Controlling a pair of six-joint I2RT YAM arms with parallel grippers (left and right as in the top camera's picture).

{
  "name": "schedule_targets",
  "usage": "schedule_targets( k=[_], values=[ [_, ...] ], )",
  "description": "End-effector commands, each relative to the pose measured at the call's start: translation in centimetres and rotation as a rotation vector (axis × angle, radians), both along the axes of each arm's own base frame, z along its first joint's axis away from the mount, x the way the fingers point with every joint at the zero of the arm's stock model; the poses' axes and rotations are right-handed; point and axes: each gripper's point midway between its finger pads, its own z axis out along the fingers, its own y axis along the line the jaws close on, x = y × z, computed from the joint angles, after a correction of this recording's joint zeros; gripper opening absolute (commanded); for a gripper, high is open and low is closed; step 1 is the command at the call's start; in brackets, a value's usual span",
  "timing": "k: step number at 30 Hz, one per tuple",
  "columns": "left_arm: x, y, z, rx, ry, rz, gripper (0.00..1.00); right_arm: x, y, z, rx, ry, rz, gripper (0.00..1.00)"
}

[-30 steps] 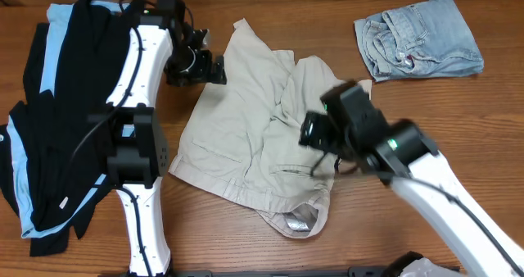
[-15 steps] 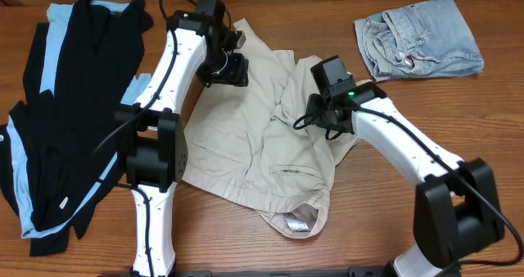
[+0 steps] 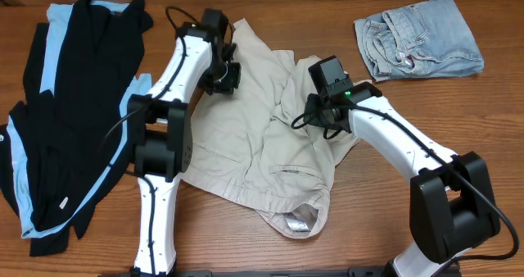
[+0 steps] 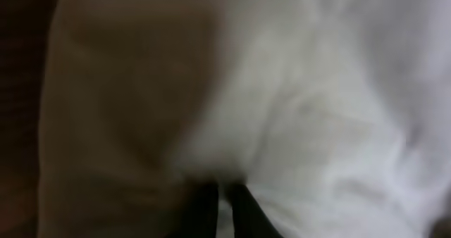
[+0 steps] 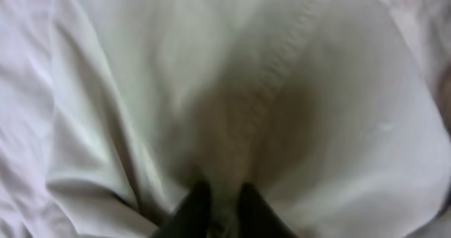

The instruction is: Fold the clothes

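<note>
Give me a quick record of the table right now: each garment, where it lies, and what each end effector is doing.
khaki shorts: middle of table, spread out, rumpled, not folded
white tag: at the waistband, near end of the shorts
denim shorts: far right, folded, apart from both arms
black garment: left side, light-blue panels, lying loose
left end effector: on the shorts' far left part, fingers close together on cloth
right end effector: on the shorts' right part, pinching a ridge of cloth

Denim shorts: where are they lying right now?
Overhead view, far right corner of the table: the light-blue denim shorts lie folded, apart from the khaki shorts at centre.
</note>
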Motion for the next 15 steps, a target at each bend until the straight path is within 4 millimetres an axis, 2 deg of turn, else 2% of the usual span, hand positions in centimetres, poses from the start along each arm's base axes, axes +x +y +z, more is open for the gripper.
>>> schedule_targets(
  k=[1, 5, 8, 10, 12, 15],
  values=[
    [-1.2, 0.3, -3.2, 0.023, 0.078, 0.022, 0.04, -0.1, 0.1, 0.1, -0.005, 0.007, 0.002, 0.04],
    [-1.5, 0.3, -4.2, 0.028, 0.099, 0.022, 0.04, -1.0, -1.2, 0.3, -0.027, 0.042, -0.029, 0.04],
    [-1.4, 0.5, -4.3, 0.029, 0.100, 0.026, 0.04, -1.7, -3.2, 2.1, -0.032, 0.059, -0.079, 0.04],
    [-1.3, 0.7, -4.3, 0.027, 0.096, 0.030, 0.04, -2.1, -5.1, 3.7, -0.030, 0.060, -0.123, 0.04],
    [-1.1, 0.9, -4.3, 0.026, 0.092, 0.035, 0.04, -3.1, -8.0, 5.3, -0.032, 0.072, -0.194, 0.04],
    [-1.0, 1.2, -4.3, 0.025, 0.089, 0.041, 0.04, -5.1, -12.6, 6.7, -0.046, 0.118, -0.296, 0.04]
  ],
)
